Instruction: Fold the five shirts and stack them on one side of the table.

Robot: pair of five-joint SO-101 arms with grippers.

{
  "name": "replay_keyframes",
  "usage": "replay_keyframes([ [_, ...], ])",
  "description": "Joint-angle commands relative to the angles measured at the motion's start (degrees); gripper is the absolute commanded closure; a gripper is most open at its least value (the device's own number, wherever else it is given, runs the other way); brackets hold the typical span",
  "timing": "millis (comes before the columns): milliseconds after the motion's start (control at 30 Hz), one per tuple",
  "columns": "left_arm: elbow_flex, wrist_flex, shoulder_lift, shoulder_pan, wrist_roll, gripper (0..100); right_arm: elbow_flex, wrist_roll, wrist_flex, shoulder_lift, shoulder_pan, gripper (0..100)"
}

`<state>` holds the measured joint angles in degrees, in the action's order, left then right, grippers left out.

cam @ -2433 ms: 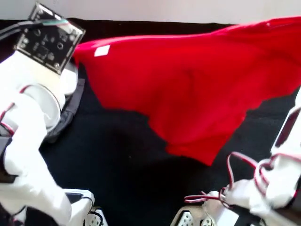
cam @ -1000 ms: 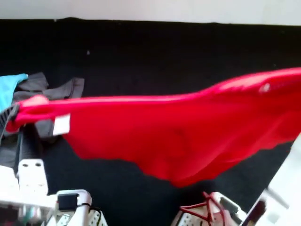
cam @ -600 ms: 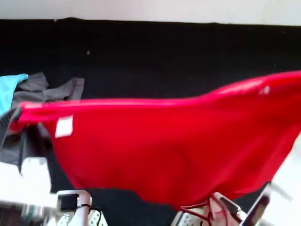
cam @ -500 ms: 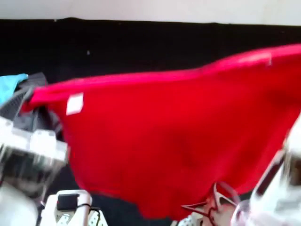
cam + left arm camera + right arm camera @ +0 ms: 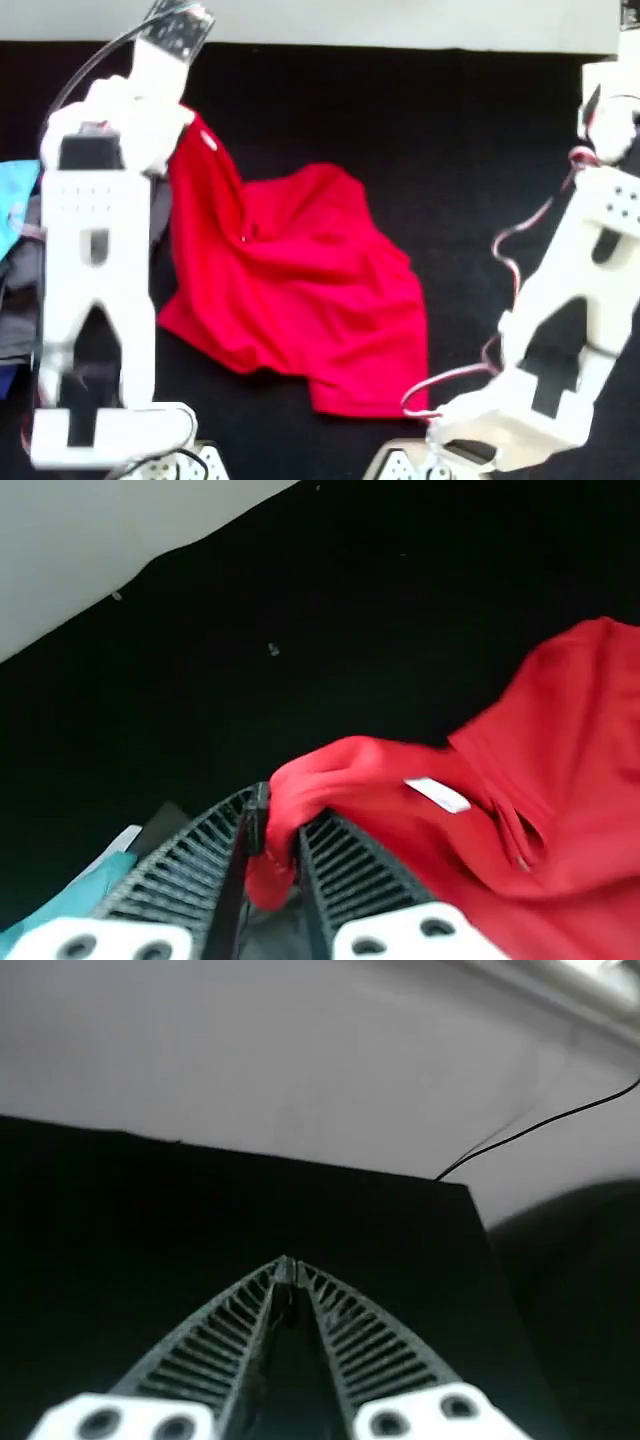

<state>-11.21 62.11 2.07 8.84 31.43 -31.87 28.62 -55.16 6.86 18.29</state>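
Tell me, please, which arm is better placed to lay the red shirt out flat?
Probably the left: the left gripper is shut on the red shirt near its label, while the right gripper is shut, empty, away from it.

A black tabletop [image 5: 480,150] stretches wide beneath a pale, plain wall [image 5: 400,20] in the high view, the two meeting in a straight line along the far edge. A few small light specks [image 5: 272,648] dot the dark surface in the left wrist view. In the right wrist view, the tabletop ends at a squared far corner against the grey-white wall, where a thin black cable [image 5: 540,1125] slants across. A dark rounded shape [image 5: 580,1260], too dim to identify, sits beyond that edge.
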Motion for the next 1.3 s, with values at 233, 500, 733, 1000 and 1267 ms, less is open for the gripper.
replay_keyframes([
  [233, -31.6, 8.4, -32.3, 3.5, 0.4, 99, -4.5, -13.6, -18.1, 18.9, -20.0, 91.7],
  [500, -35.4, 17.2, -43.1, 9.5, 0.4, 99, -9.9, -21.3, -17.7, 30.6, -38.1, 78.6],
  [733, -35.5, 23.6, -45.4, 11.2, 0.4, 99, -27.0, -27.8, -13.7, 42.9, -48.7, 78.6],
  [1000, -35.5, 24.4, -45.3, 13.1, 0.3, 99, -35.7, -28.0, -14.0, 54.0, -55.1, 78.6],
  [1267, -35.5, 24.4, -45.3, 13.6, 0.3, 99, -35.9, -27.8, -14.0, 56.3, -55.2, 78.6],
])
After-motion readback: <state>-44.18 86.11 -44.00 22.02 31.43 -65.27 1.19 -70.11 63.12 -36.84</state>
